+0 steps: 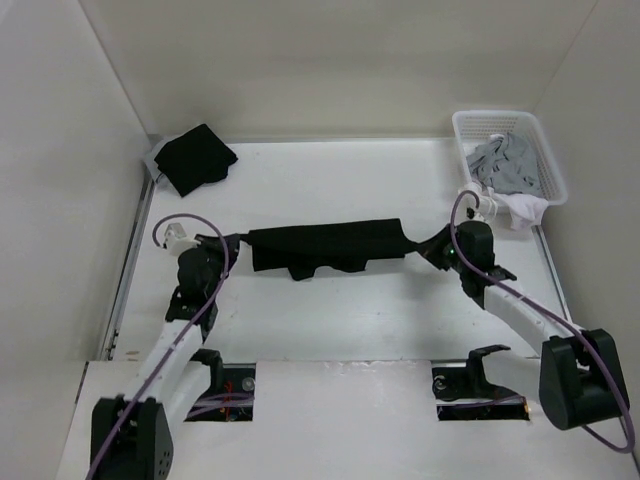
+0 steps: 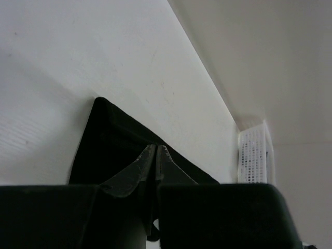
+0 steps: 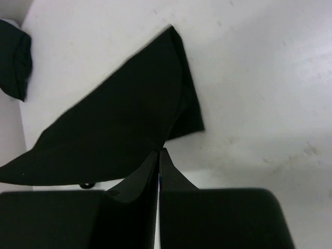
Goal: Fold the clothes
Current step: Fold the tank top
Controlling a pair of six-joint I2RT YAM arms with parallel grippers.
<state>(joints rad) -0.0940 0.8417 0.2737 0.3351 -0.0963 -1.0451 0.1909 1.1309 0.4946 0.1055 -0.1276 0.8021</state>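
The clothes point(image 1: 325, 245), a black garment, hang stretched in a long band between my two grippers above the middle of the table. My left gripper point(image 1: 240, 240) is shut on the band's left end. In the left wrist view the left gripper point(image 2: 155, 148) pinches the black fabric point(image 2: 106, 140), which spreads away from the fingertips. My right gripper point(image 1: 429, 248) is shut on the right end. In the right wrist view the right gripper point(image 3: 160, 151) holds the garment point(image 3: 114, 129) by a corner, and the cloth fans out to the left.
A folded black cloth point(image 1: 195, 158) lies on a grey piece in the back left corner and shows in the right wrist view as well point(image 3: 13, 57). A white basket point(image 1: 545, 150) at the back right holds grey and white garments point(image 1: 505, 165). Walls enclose the table on three sides.
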